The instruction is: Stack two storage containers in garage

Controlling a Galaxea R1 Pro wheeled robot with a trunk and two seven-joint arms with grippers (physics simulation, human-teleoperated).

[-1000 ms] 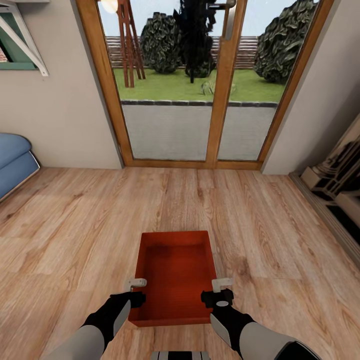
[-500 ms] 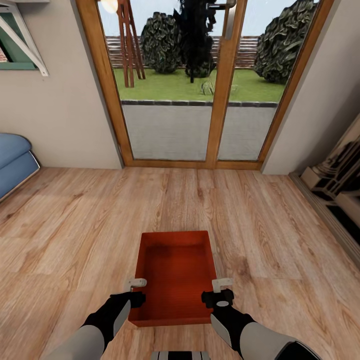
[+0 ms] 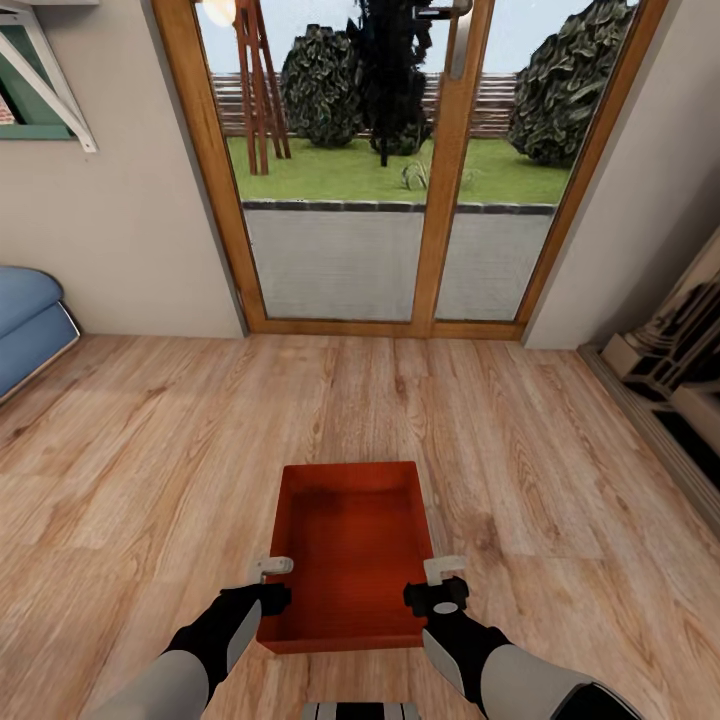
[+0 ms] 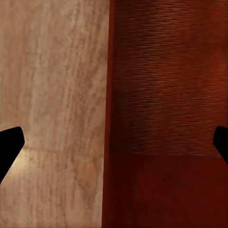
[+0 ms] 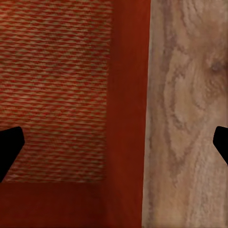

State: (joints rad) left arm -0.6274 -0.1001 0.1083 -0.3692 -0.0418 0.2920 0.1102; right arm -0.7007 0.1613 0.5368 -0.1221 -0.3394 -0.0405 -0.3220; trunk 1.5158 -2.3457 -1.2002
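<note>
Both grippers, left (image 3: 272, 568) and right (image 3: 444, 567), are spread wide over the side walls of an unlabelled orange-red bin (image 3: 352, 545) on the wood floor (image 3: 150, 450).

Both grippers (image 3: 271, 582) (image 3: 445, 585) spread wide

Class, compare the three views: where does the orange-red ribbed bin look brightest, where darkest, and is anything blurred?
Right wrist view: the orange-red ribbed bin is brightly lit, its ribbing crisp. Left wrist view: its floor is dim, shadowed and soft. Head view: the bin's far inner end is shaded; the light wood-plank floor is evenly lit, without glare.
</note>
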